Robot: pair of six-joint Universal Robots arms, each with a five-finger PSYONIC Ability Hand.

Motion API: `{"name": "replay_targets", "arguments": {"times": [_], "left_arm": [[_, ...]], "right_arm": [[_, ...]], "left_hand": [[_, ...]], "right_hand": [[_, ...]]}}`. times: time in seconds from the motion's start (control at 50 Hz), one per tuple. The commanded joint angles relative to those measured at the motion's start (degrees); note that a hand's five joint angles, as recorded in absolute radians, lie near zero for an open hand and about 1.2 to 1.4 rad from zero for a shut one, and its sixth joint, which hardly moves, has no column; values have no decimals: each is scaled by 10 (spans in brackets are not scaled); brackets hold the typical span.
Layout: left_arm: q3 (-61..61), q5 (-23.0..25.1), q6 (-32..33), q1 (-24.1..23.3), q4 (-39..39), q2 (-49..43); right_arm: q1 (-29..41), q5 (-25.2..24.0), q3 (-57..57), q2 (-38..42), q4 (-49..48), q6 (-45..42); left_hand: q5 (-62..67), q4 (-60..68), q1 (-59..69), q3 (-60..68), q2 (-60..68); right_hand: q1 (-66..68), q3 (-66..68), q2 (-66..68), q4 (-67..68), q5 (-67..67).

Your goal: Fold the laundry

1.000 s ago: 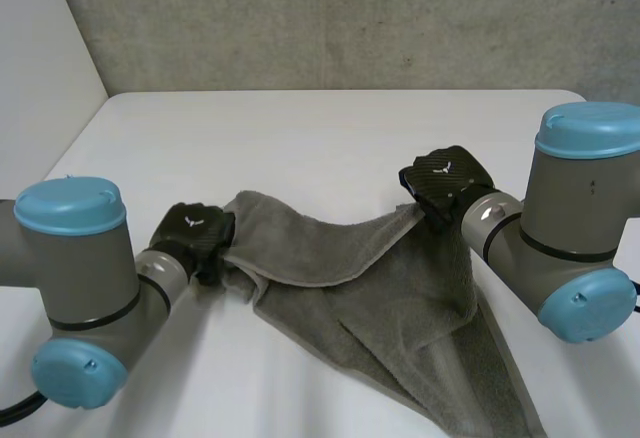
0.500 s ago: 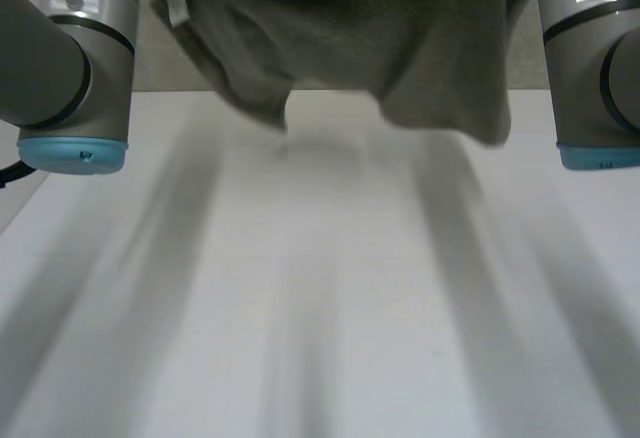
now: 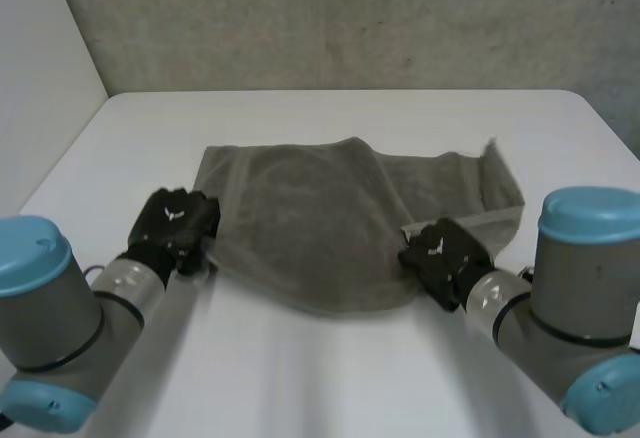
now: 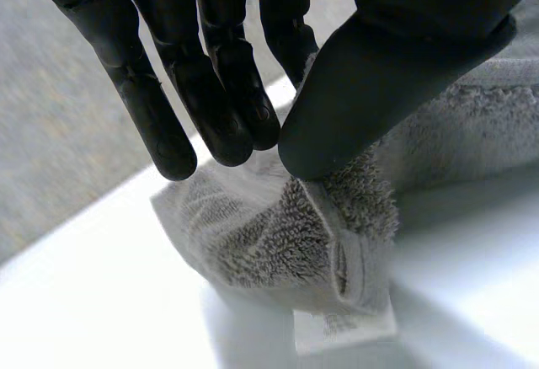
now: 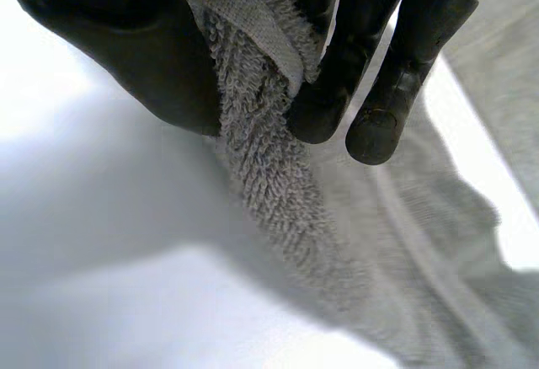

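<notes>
Grey towel [image 3: 330,208] lies on the tabletop [image 3: 300,118], long axis side to side; left hand [image 3: 178,220] and right hand [image 3: 443,255] each pinch a near corner between fingers [image 4: 210,91] and thumb, far edge straight ahead

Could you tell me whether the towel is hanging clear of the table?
No, the towel lies spread on the table between the left hand and right hand.
</notes>
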Motion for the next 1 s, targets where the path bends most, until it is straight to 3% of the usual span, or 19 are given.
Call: {"name": "replay_targets", "arguments": {"times": [0.02,0.04,0.06,0.08,0.14,0.18,0.24,0.38,0.58,0.84,1.0], "left_arm": [[-3,0,18,27,-1,9],[-3,0,18,28,-1,9],[-3,-1,18,34,-1,14],[-3,-1,18,38,-1,23],[-5,0,17,42,-1,30],[-6,0,15,46,-1,38],[-6,-1,13,50,-1,38],[-6,-1,13,55,-1,38],[-6,2,12,73,-1,39],[-7,2,12,73,-1,39],[-8,2,12,78,0,38]], "right_arm": [[1,-5,12,-6,-10,6],[0,-5,12,-17,-10,7],[0,-5,12,-17,-10,7],[-2,-5,16,-31,-10,11],[-6,-8,23,-47,-13,19],[-12,-10,34,-74,-23,59],[-38,-11,36,-85,-34,99],[-95,-29,23,-114,-34,141],[-141,-94,-11,-109,19,111],[-117,-186,-181,18,120,-62],[-71,-183,-269,108,161,-132]], "left_hand": [[112,102,119,103,102],[112,102,119,103,102],[112,102,119,103,102],[112,102,119,103,102],[112,102,119,103,102],[112,102,119,103,102],[112,102,119,103,102],[112,102,119,103,102],[112,102,119,103,102],[112,102,119,103,102],[112,102,119,103,102]], "right_hand": [[25,21,33,23,30],[-99,-102,-90,-101,-93],[-100,-104,-91,-102,-94],[-251,-255,-243,-254,-246],[-369,-373,-360,-371,-363],[-568,-572,-559,-570,-563],[-609,-613,-601,-612,-604],[-623,-627,-614,-625,-617],[-605,-608,-596,-607,-599],[-583,-587,-574,-585,-577],[-522,-526,-513,-524,-517]]}}
